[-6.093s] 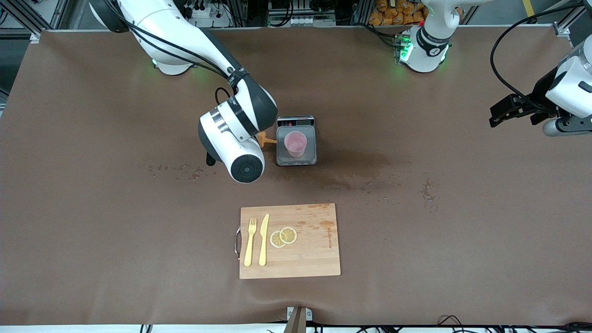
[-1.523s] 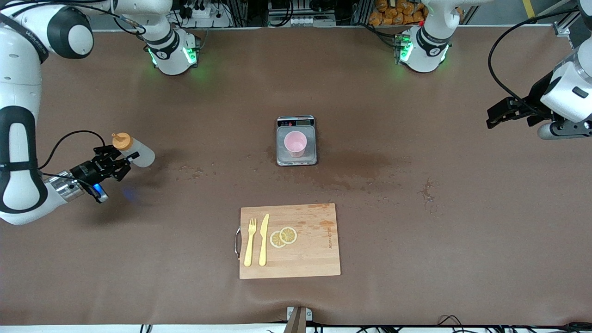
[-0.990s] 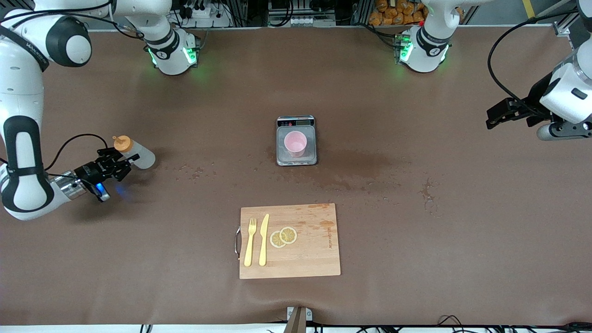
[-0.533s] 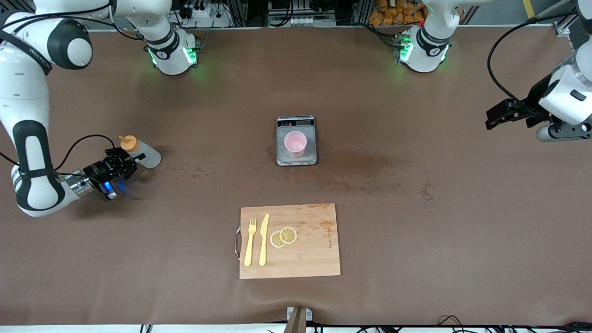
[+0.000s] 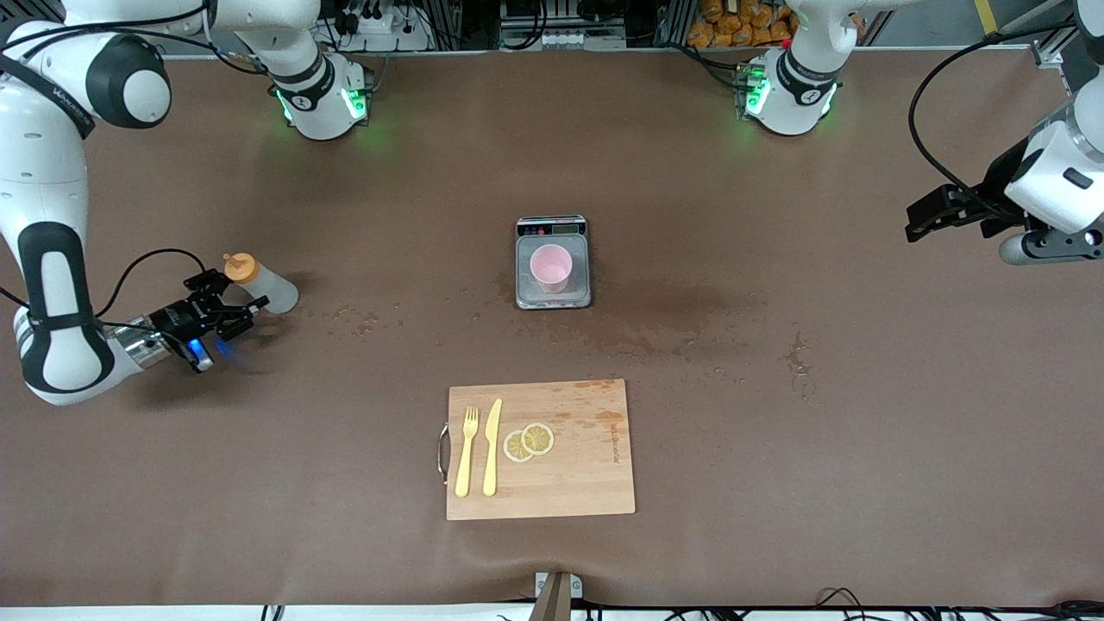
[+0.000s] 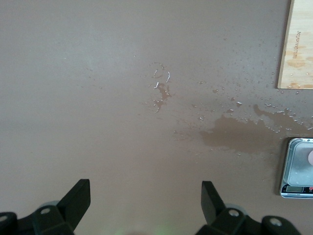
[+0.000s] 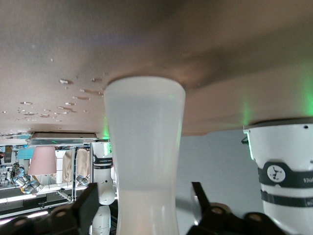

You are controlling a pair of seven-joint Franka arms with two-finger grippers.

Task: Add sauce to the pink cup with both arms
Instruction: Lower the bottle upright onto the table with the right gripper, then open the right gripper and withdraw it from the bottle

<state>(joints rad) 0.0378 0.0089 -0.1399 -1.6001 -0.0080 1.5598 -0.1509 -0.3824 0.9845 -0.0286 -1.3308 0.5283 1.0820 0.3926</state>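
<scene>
Right gripper [image 5: 226, 307] is at the right arm's end of the table, fingers spread either side of the sauce [image 5: 263, 285] but not pinching it; the right wrist view shows daylight between the bottle [image 7: 145, 161] and each finger. The bottle stands on the table, its body at about 2 o'clock from the gripper in the front view, long axis roughly upright. Right arm is far nearer to it. The pink cup [image 5: 550, 266] sits on the scale [image 5: 553, 297] mid-table, at 3 o'clock from the bottle and well apart. Left gripper [image 5: 936, 211] waits spread and empty over the left arm's end. Cutting board [image 5: 586, 466] carries a printed mark, unreadable. Next is probably backing away.
</scene>
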